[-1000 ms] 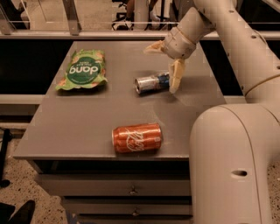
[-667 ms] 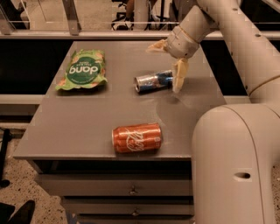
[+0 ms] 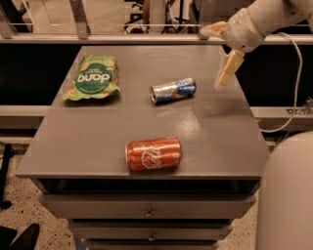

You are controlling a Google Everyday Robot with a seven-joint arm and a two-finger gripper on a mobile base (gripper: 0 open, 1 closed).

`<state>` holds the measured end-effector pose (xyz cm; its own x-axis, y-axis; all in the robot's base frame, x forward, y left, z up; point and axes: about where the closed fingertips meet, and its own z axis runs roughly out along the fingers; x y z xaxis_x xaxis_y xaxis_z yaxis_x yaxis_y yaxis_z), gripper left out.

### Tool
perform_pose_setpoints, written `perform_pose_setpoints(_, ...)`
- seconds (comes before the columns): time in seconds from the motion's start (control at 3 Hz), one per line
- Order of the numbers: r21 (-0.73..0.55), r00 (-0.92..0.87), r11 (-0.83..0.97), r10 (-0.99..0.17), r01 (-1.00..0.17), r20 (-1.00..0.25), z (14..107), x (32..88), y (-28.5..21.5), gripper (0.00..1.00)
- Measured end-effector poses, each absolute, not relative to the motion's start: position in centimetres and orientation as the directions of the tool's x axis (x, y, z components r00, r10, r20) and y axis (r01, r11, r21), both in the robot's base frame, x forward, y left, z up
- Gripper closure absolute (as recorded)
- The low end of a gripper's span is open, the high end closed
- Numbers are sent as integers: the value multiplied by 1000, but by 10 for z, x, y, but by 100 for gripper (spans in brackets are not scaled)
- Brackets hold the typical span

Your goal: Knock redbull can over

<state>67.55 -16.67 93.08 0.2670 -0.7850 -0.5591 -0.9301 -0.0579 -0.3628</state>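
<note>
Dim, warm overhead light. A soft sheen marks the grey table top [image 3: 98, 136] near its centre, and small highlights glint on the redbull can [image 3: 173, 91]. The pale gripper [image 3: 215, 58], fingers spread above the table's far right corner, appears brightest.

The arm [image 3: 274, 14] reaches from upper right, gripper [image 3: 212, 56] aloft, jaws spread.

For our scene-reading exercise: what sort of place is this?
Probably an office or lab: grey drawer cabinet, chair legs behind. The gripper hangs over the cabinet's far right corner, clear of the redbull can.
</note>
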Motion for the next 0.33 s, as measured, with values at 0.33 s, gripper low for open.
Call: perform_pose_setpoints(0.33,-415,171,135,-767,-900,-619,961,673,-206,0)
